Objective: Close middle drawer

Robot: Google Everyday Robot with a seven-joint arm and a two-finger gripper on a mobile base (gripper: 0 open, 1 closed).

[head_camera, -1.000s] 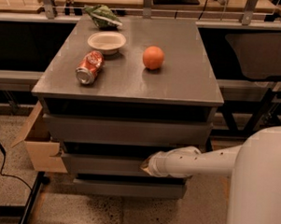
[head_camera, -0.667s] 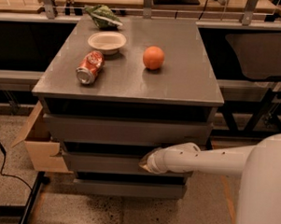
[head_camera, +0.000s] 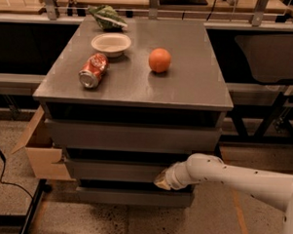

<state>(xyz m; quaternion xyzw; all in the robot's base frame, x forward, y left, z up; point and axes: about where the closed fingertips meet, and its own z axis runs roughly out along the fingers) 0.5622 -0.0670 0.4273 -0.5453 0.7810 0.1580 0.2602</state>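
Camera view: gripper (head_camera: 162,180) at right end of middle drawer (head_camera: 112,170) front, under the tabletop (head_camera: 192,84) front edge. Grip state: cannot tell. On top: can (head_camera: 93,71) near left edge, bowl (head_camera: 110,43) behind it, orange (head_camera: 159,60) mid.

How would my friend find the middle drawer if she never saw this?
Find the grey cabinet with an orange on top. Three drawers run down its front; the middle drawer is the shallow one between the taller top drawer and the set-back bottom drawer. Only it has the robot's gripper at its right end.
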